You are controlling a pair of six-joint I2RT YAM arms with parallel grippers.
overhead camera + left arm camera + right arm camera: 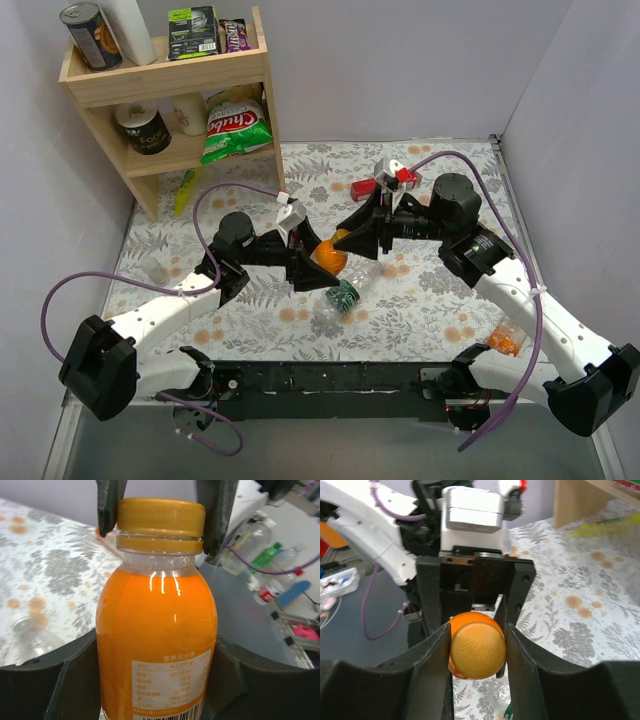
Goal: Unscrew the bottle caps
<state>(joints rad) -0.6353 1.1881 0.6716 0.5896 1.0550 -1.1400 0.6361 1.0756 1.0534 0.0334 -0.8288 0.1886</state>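
The short orange bottle (328,257) is held above the table between the two arms. My left gripper (156,680) is shut on the bottle's body (157,630), with its label facing the left wrist camera. The orange cap (161,517) sits on the neck, and my right gripper (477,652) is opening around that cap (477,650), its fingers (432,670) at both sides. In the overhead view the two grippers meet nose to nose at the bottle, above the middle of the table.
A clear green-labelled bottle (346,294) lies on the flowered cloth just below the grippers. A slim orange bottle (507,340) lies near the right arm. A red box (365,187) sits behind the grippers, and a wooden shelf (170,90) with cans and snacks stands at the back left.
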